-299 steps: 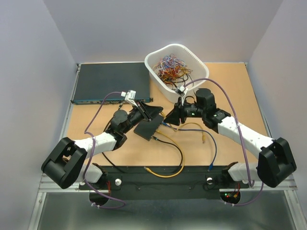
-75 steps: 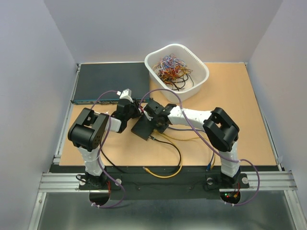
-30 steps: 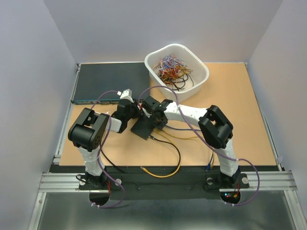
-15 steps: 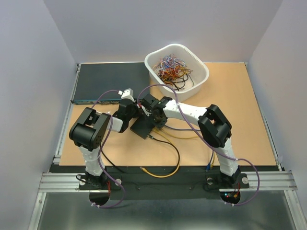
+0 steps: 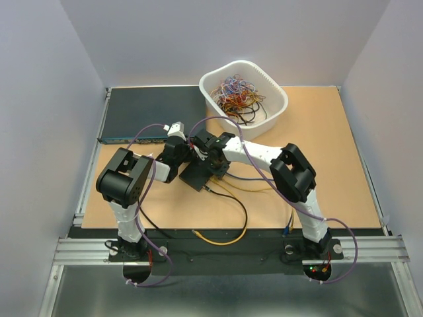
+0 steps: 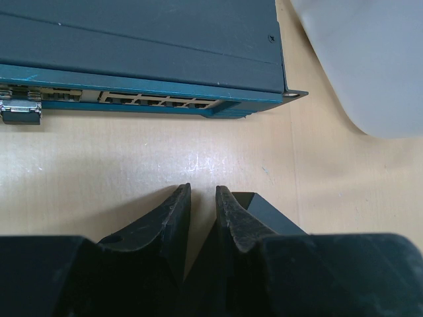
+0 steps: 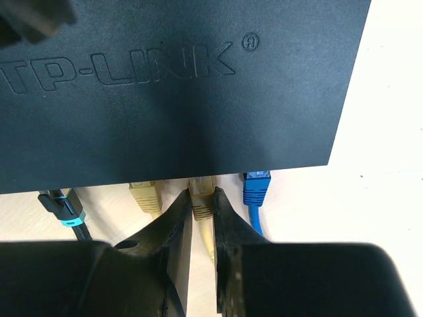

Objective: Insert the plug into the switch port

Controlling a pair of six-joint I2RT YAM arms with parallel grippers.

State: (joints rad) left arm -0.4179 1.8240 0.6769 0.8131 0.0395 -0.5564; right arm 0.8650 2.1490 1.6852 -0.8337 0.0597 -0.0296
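- Tan wooden table (image 5: 317, 145) sits between plain grey walls (image 5: 39, 99); since a second ago the right arm (image 5: 264, 155) has slid a little to the left.
- Right gripper (image 7: 201, 197) jaws are pinched on the beige plastic plug (image 7: 201, 188), whose tip meets the edge of the small flat black box (image 7: 198, 86).
- Left gripper (image 6: 203, 191) jaws leave a thin gap; I cannot tell if they hold the box.
- Four plugs line that edge: two beige, one blue plug (image 7: 256, 188), one black plug (image 7: 63, 205).
- One white plastic basket (image 5: 281, 99) holds tangled coloured wires (image 5: 236, 92); one wide dark grey unit (image 5: 152, 112) lies behind.

From above, behind the bases, we overlook the whole table (image 5: 330, 152). Our left wrist looks far, low toward the rack unit (image 6: 132, 39); our right, close over the small black box (image 7: 185, 99). The top view shares both.
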